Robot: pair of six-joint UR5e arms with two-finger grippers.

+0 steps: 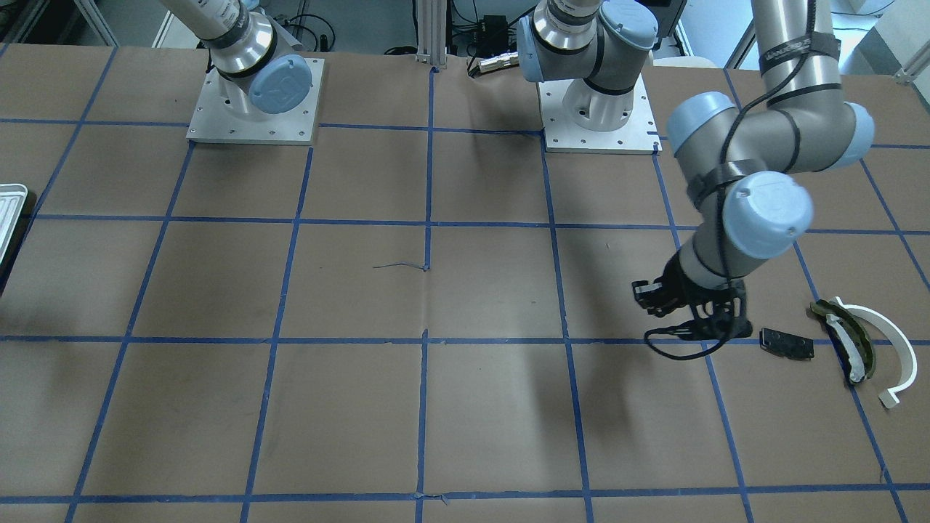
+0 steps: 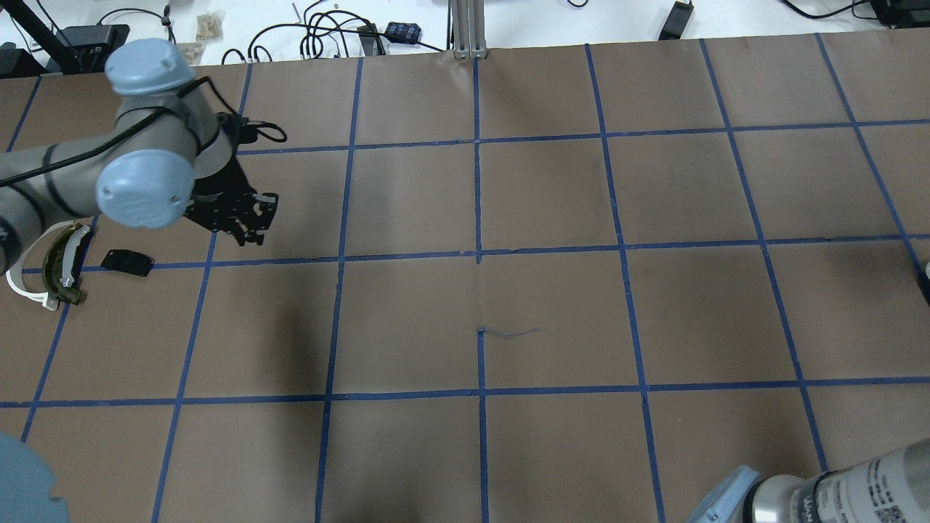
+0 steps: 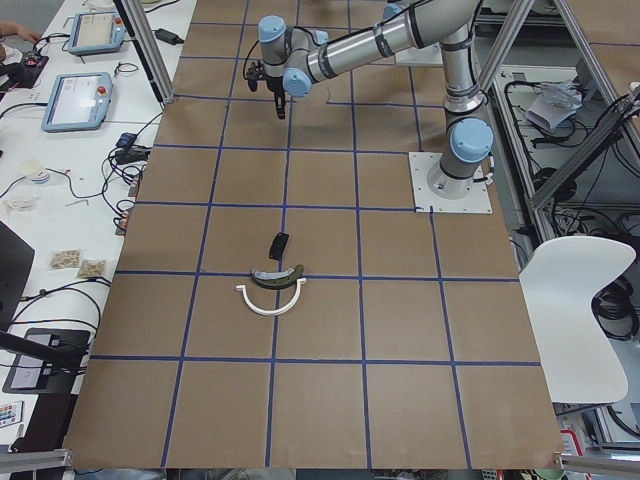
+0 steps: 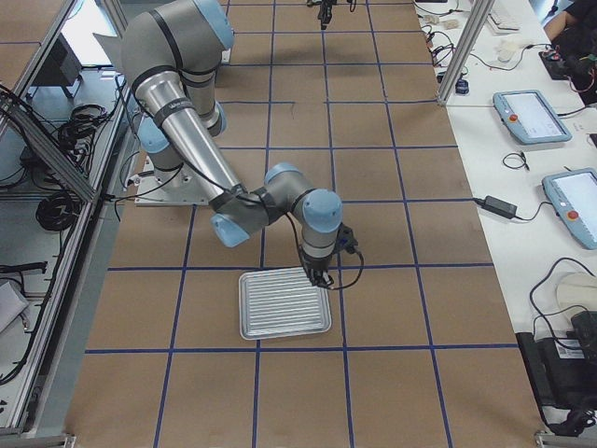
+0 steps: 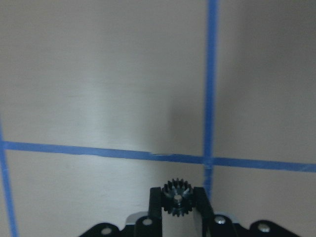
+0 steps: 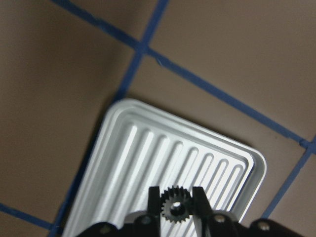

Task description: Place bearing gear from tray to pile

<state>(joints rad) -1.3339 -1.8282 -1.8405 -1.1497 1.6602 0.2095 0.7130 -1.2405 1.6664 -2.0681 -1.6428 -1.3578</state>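
From where I stand, the left gripper (image 5: 177,195), pinching a small black gear (image 5: 177,198), should swing over the nearby pile (image 1: 850,341) and lower before releasing, while the right gripper (image 6: 176,198) pinches another gear (image 6: 173,205) above the tray (image 6: 148,163).

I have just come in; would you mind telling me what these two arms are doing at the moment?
Each arm has a small black cog in its claw. The left claw is shut on a gear and holds it above the brown paper, still well short of the black plate of the pile. The right claw grips a second gear above the ribbed metal tray at the other end of the table. Neither gear has been set down yet.
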